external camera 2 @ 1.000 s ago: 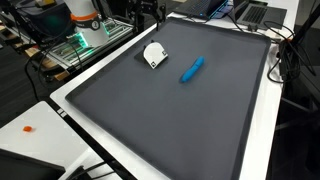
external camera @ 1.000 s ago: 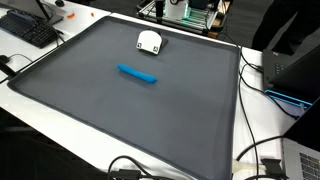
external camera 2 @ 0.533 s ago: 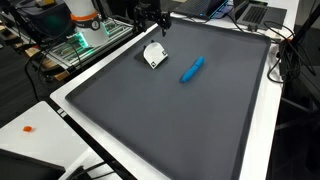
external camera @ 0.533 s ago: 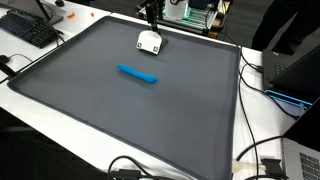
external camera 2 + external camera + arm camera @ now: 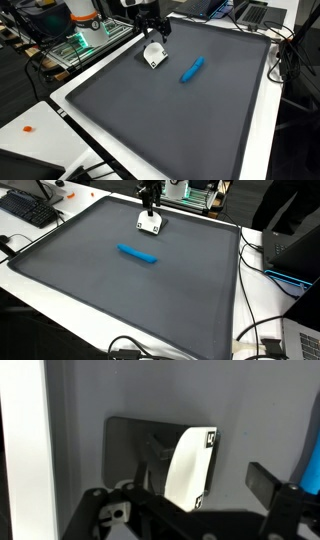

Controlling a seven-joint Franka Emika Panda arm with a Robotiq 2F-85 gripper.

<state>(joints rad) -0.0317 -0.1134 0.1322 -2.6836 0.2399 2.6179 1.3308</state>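
Note:
A small white object with black corner marks (image 5: 150, 223) lies near the far edge of the dark grey mat (image 5: 120, 290); it also shows in an exterior view (image 5: 155, 57). My gripper (image 5: 151, 205) (image 5: 154, 33) hangs just above it, open. In the wrist view the white object (image 5: 190, 465) lies on the mat between the spread fingers of the gripper (image 5: 185, 498), apart from both. A blue marker-like stick (image 5: 137, 254) (image 5: 192, 69) lies on the mat a short way off, and its tip shows at the right edge of the wrist view (image 5: 312, 460).
The mat lies on a white table (image 5: 40, 125). A black keyboard (image 5: 30, 210) sits at one corner, laptops (image 5: 250, 12) at another. Cables (image 5: 255, 340) trail along the table's edge. A green-lit rack (image 5: 85, 40) stands behind the robot base. A small orange item (image 5: 28, 128) lies on the table.
My gripper has come into view over the mat's far edge and lowered toward the white object. The white object and the blue stick have not moved.

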